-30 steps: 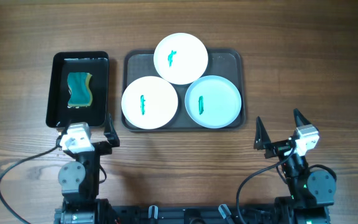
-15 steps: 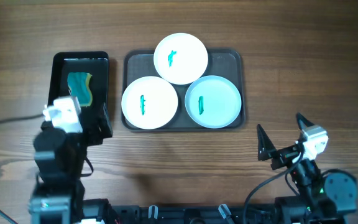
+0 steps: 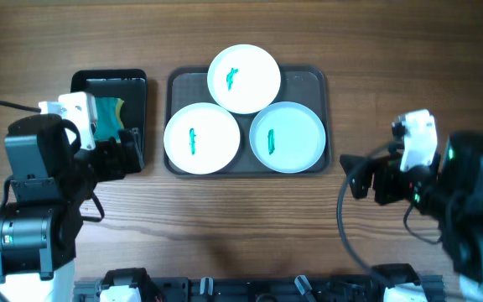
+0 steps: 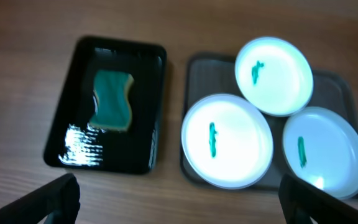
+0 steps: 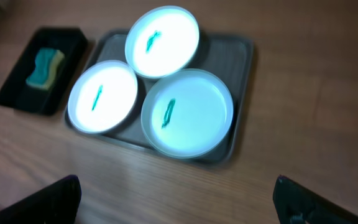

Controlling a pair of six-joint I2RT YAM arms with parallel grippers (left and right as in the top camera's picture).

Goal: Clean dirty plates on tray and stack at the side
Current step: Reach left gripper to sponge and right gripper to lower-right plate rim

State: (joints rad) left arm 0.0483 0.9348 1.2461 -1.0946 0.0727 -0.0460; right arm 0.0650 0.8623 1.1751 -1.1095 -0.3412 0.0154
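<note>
Overhead gives me the large dark grey-brown rectangular tray (image 3: 309, 80) at the middle of the wooden bench (image 3: 392, 50), carrying all three plates. One round white plate (image 3: 243, 79) sits at the tray's far edge and overhangs its rim. A second round white plate (image 3: 201, 138) fills the tray's near left part, and the round pale blue plate (image 3: 287, 137) its near right. Each has a small green smear. The three meet edge to edge; I cannot tell whether they overlap.

Just left of the tray lies a smaller glossy black rectangular tray (image 4: 148, 93) holding a teal and yellow sponge (image 4: 112, 101). My left gripper (image 4: 179, 199) hangs over that black tray's near end, jaws wide and empty. My right gripper (image 5: 179, 202) hangs above bare bench off the big tray's near right corner, jaws wide too, holding nothing.
</note>
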